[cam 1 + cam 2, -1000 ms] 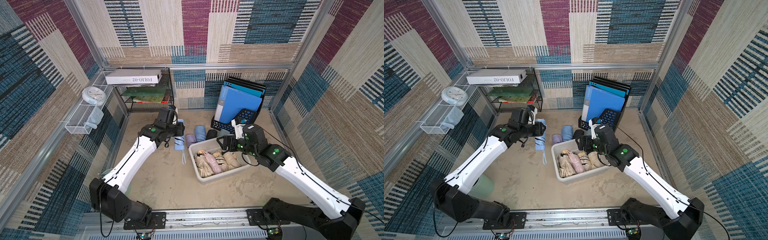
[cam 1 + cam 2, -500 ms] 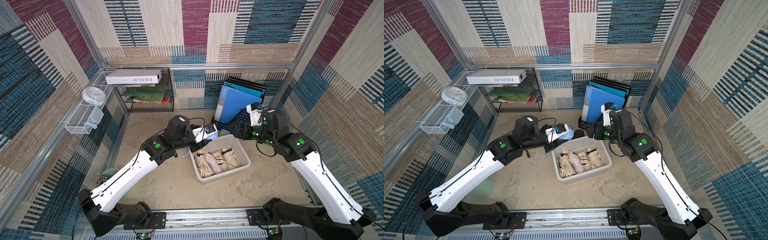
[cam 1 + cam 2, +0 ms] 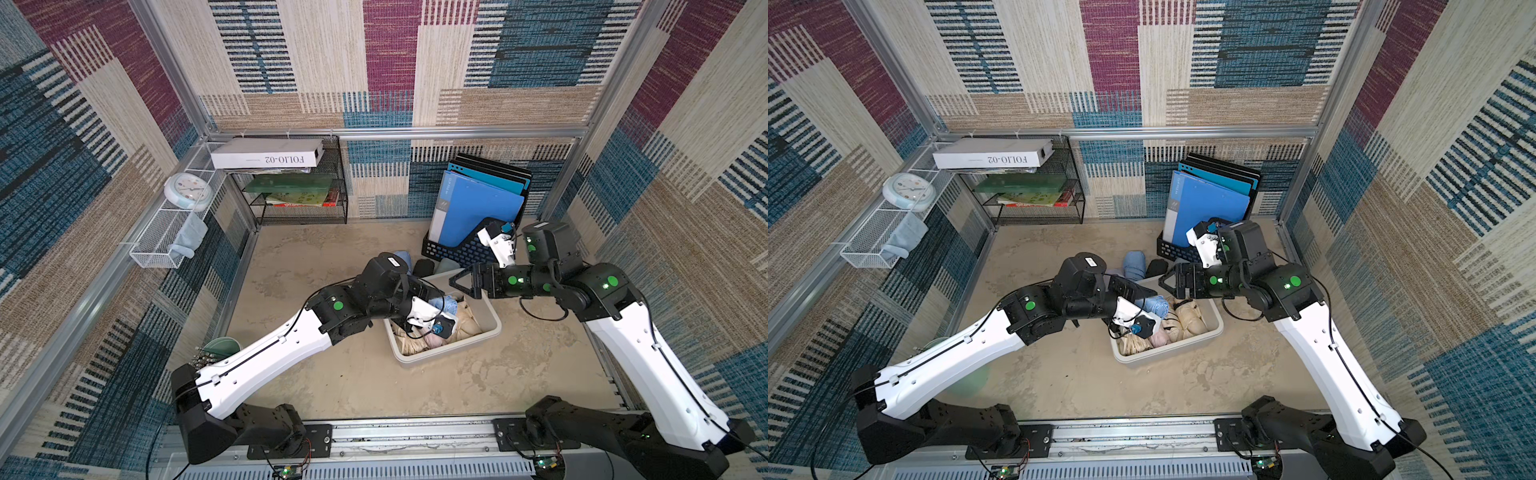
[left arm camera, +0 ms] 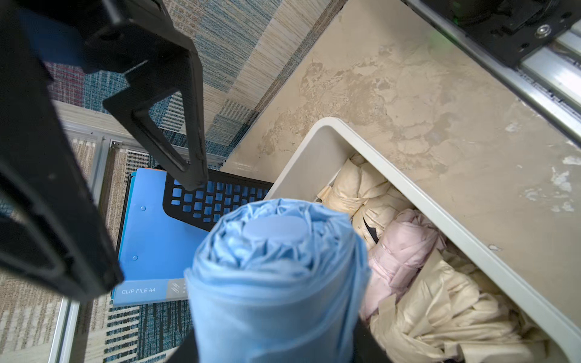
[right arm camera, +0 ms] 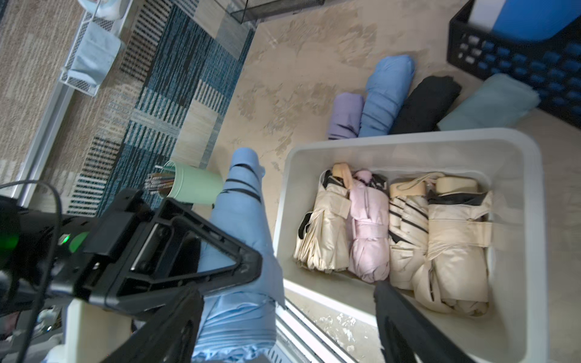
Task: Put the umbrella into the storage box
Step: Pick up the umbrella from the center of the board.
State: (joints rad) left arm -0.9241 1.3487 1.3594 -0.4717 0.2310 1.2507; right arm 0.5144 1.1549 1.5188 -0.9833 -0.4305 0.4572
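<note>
left pincer (image 5: 226, 283) is clamped mid-body on the light blue folded umbrella (image 4: 276, 276), held over the storage box (image 3: 449, 349), not yet in it. right pincer (image 3: 463, 284) gapes wide, empty. probably light: slippery fabric over a stiff core, so grip the middle.

Blue folders (image 3: 478, 208) upright in the black file holder (image 3: 449, 251), clock (image 3: 188, 191) by the white wire basket (image 3: 156, 249), mint cup (image 5: 195, 185) down low.
</note>
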